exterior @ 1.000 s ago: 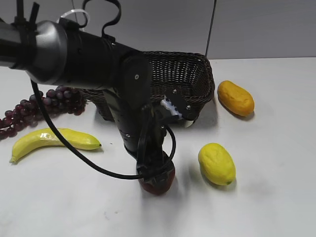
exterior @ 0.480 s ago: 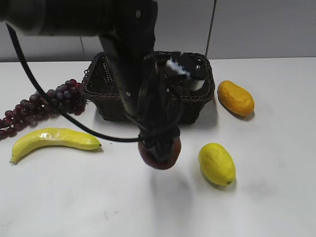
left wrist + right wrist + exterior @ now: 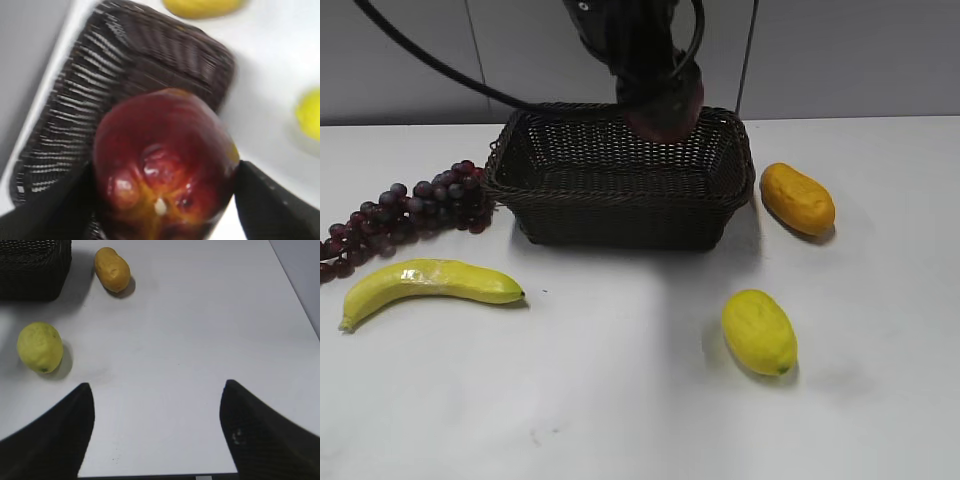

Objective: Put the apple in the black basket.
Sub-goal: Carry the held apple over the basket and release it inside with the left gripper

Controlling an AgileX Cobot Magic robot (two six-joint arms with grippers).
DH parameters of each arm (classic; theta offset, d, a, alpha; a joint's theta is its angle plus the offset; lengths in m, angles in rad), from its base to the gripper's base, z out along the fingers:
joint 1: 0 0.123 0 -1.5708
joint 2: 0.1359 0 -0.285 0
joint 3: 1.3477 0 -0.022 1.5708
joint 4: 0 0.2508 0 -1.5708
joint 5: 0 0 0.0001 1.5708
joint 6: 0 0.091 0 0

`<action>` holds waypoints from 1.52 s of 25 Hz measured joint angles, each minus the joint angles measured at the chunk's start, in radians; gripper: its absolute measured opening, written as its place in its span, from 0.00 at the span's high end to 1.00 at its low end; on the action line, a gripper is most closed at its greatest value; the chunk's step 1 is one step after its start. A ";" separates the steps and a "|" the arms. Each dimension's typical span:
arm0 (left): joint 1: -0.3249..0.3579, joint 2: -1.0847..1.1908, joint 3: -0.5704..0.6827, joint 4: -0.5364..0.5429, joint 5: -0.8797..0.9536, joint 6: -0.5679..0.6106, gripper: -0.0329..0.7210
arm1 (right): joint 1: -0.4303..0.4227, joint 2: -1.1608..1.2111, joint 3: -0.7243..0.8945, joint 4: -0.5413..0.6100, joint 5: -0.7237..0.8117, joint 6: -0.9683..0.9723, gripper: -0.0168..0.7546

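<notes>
**Apple held above basket; release pending**

The left gripper [image 3: 162, 200] is clamped on the apple [image 3: 162, 165], one dark finger on each side of the fruit. In the exterior view the apple [image 3: 665, 112] hangs in the air over roughly the middle of the black basket [image 3: 620, 195], above its rim and not yet inside. The right gripper [image 3: 155, 432] stands spread over bare table [image 3: 200, 315], holding nothing, well apart from the basket. A lemon [image 3: 758, 331] lies on the table nearby.

Assessment: the carry step is in hand. The next move appears to call for lowering toward the basket floor, then parting the fingers.
</notes>
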 joint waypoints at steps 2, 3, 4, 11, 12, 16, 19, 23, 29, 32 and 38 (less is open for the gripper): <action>0.039 0.012 -0.025 0.005 -0.031 -0.020 0.15 | 0.000 0.000 0.000 0.000 0.000 0.000 0.21; 0.063 0.025 -0.041 0.005 -0.035 -0.024 0.15 | 0.000 0.000 0.000 0.000 0.000 0.000 0.21; 0.082 0.043 -0.056 0.005 -0.037 -0.026 0.15 | 0.000 0.000 0.000 0.000 0.000 0.000 0.21; 0.196 0.249 -0.235 -0.072 0.004 -0.030 0.15 | 0.000 0.000 0.000 0.000 0.000 0.000 0.21; 0.200 0.282 -0.261 -0.085 0.015 -0.031 0.15 | 0.000 0.000 0.000 0.000 0.000 0.000 0.21; 0.202 0.378 -0.293 -0.113 0.011 -0.031 0.15 | 0.000 0.000 0.000 0.000 0.000 0.000 0.21; 0.202 0.424 -0.293 -0.121 -0.035 -0.031 0.15 | 0.000 0.000 0.000 0.000 0.000 0.000 0.21; 0.202 0.462 -0.294 -0.121 -0.063 -0.031 0.15 | 0.000 0.000 0.000 0.000 0.000 0.000 0.21; 0.203 0.485 -0.294 -0.133 -0.076 -0.031 0.15 | 0.000 0.000 0.000 0.000 0.000 0.000 0.21; 0.203 0.489 -0.294 -0.155 -0.076 -0.033 0.12 | 0.000 0.000 0.000 0.000 0.000 0.000 0.21; 0.203 0.481 -0.295 -0.165 -0.070 -0.085 0.04 | 0.000 0.000 0.000 0.000 0.000 0.000 0.21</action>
